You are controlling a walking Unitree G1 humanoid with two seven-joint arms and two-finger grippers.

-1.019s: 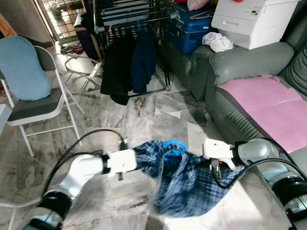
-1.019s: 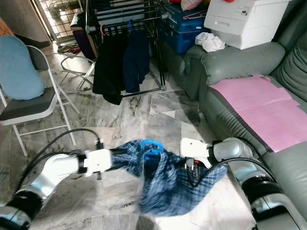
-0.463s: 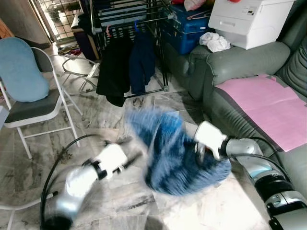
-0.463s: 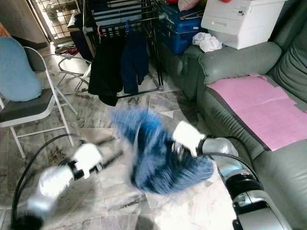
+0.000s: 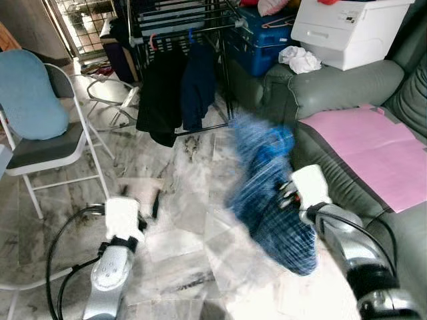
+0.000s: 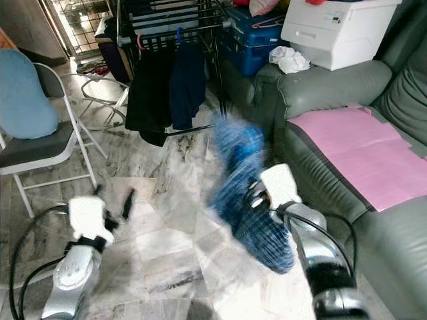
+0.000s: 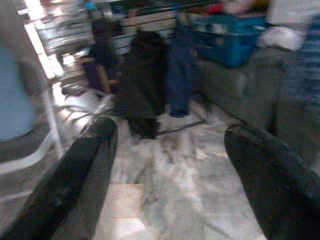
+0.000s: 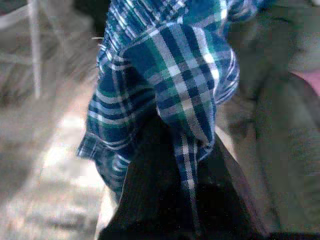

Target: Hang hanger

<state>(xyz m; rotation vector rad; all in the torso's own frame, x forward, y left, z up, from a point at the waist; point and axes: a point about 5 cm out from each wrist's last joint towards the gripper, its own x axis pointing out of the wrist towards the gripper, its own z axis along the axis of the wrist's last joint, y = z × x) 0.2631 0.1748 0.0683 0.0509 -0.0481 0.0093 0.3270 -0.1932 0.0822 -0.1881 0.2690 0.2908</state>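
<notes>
A blue plaid shirt [image 5: 270, 200] hangs blurred in mid-air in front of the sofa, on a blue hanger [image 5: 275, 143] whose top shows at its upper end. My right gripper [image 5: 288, 192] is shut on the shirt from the right. In the right wrist view the plaid cloth [image 8: 165, 85] drapes over its dark fingers [image 8: 165, 200]. My left gripper [image 7: 167, 170] is open with nothing between its fingers, low over the floor at the left [image 5: 143, 203]. It points toward the black drying rack [image 5: 180, 23].
The rack holds a black garment [image 5: 159, 100] and a navy one [image 5: 199, 83]. A folding chair with a blue cushion [image 5: 30, 93] stands at the left. At the right is a grey sofa [image 5: 333, 87] with a pink sheet [image 5: 367, 143]; behind it, a white storage box and a blue crate [image 5: 257, 40].
My left gripper has let go of the shirt and drawn back to the left, open. My right gripper has swung the shirt up and to the right, toward the sofa.
</notes>
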